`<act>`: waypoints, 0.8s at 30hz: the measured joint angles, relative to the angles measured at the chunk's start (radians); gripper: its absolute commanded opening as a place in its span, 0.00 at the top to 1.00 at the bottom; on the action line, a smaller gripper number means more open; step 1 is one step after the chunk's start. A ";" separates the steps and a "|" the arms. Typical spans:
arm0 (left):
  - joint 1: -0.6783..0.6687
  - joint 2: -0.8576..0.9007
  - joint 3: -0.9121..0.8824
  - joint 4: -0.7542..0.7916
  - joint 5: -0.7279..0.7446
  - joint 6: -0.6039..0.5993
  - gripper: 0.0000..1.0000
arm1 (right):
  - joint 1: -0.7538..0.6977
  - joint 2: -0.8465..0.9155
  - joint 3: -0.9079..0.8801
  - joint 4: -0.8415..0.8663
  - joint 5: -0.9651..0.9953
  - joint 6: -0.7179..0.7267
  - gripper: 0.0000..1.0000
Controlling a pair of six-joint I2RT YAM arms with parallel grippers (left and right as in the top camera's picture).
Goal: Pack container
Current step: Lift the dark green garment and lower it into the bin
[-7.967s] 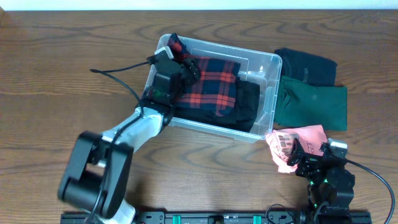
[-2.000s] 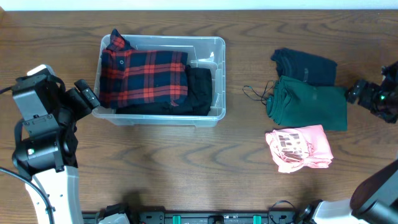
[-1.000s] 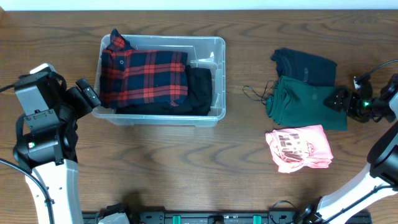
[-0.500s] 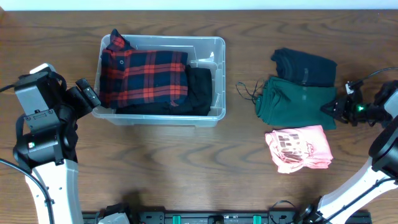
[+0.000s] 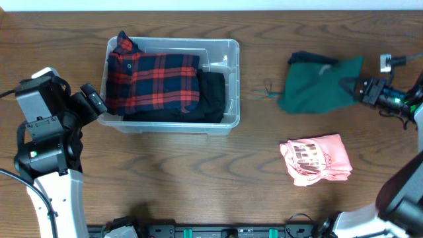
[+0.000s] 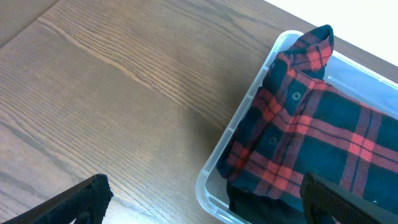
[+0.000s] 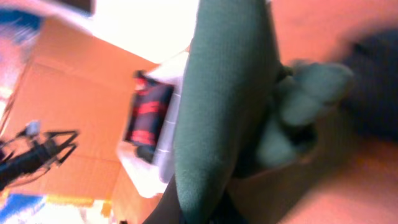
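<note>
- Overhead: the clear, ribbed plastic container sits just beside the wide-open, empty left gripper; a folded red plaid shirt lies inside.
- The right gripper, well apart from it, is clamped on soft green cloth.

Probably a robotics lab rather than a home: a plain wood-grain bench with a robot arm standing at each side, a black rail with green fittings along its near edge, trailing cables, and folded clothes laid out beside a clear container.
</note>
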 measured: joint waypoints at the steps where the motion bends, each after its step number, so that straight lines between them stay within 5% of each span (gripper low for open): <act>1: 0.000 0.000 0.000 0.000 0.000 0.000 0.02 | 0.032 -0.042 0.000 0.042 -0.024 0.037 0.99; 6: 0.000 0.000 0.000 0.000 0.000 0.000 0.02 | 0.209 -0.153 -0.002 0.348 -0.091 0.246 0.99; 16: 0.000 0.002 0.000 0.000 0.000 0.000 0.02 | 0.612 -0.180 -0.003 1.379 0.028 0.852 0.99; 24: 0.000 0.002 0.000 0.000 0.000 0.000 0.02 | 0.841 -0.181 -0.003 1.455 0.348 0.939 0.99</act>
